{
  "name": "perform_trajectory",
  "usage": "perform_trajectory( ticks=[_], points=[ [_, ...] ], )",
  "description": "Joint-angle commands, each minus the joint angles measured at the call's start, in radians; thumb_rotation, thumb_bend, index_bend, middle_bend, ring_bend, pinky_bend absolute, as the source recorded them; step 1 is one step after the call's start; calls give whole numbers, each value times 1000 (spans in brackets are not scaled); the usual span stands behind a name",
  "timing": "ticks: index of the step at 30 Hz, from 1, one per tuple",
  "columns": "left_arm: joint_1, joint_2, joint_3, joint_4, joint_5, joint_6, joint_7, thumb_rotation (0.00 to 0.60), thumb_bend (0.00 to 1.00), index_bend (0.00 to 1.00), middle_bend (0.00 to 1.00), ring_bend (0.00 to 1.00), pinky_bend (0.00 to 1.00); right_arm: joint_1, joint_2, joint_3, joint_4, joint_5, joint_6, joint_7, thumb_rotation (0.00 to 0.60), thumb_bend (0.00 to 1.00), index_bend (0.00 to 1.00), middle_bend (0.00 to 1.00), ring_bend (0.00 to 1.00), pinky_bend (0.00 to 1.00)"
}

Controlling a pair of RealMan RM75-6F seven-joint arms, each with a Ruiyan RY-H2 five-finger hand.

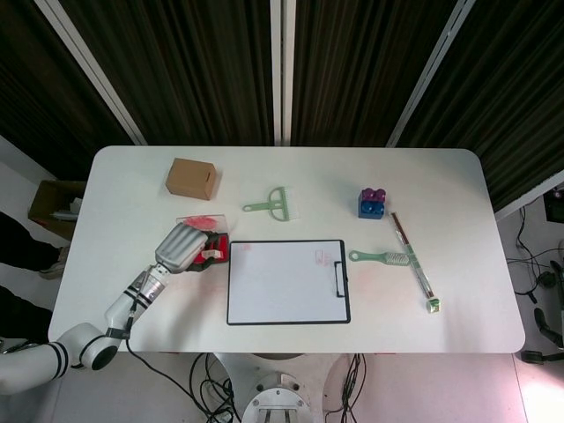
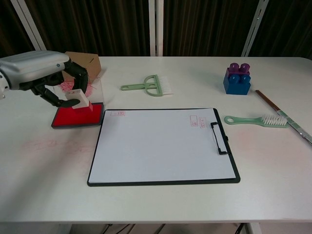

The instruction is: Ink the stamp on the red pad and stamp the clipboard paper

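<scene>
Nearest me lay the clipboard [image 2: 164, 146], its paper [image 2: 161, 144] bare but for small red marks along the far edge. Just beyond its left corner sat the red pad [image 2: 74, 117], lid tipped up behind it. The left hand [image 2: 46, 78] hovered over the pad, fingers curled tight around the stamp [image 2: 80, 100], whose red face hung just above the ink, tilted a little as far as I could tell. The right hand was nowhere in sight. Farther back stood the cardboard box [image 2: 87, 61], close behind the hand. If the stamp came down tilted, I judged, only one edge would take ink and the print would be patchy; pressing off-centre might slide the pad or knock its lid.
</scene>
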Motion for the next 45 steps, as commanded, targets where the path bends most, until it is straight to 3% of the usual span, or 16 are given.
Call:
perform_trajectory(
  ticks=[1,9,16,37,45],
  points=[
    [-37,-40,-7,81,-3,-24,-56,600,407,648,671,1000,1000,-1,4,3,-5,2,4,-1,600,281,0,0,0,0],
    [-61,-122,10,227,-19,-51,-90,600,408,658,678,1000,1000,-12,21,7,-23,0,28,5,600,282,0,0,0,0],
    [-67,-149,28,292,-20,-54,-102,600,434,666,688,1000,1000,-22,23,5,-13,18,19,14,600,288,0,0,0,0],
    [-68,-190,53,382,-46,-74,-143,600,446,680,700,1000,1000,-13,-10,-1,29,-19,33,29,600,289,0,0,0,0],
    [-74,-135,38,292,-32,-23,-118,600,446,680,700,1000,1000,-12,-20,-1,48,-28,40,43,600,290,0,0,0,0]
  ],
)
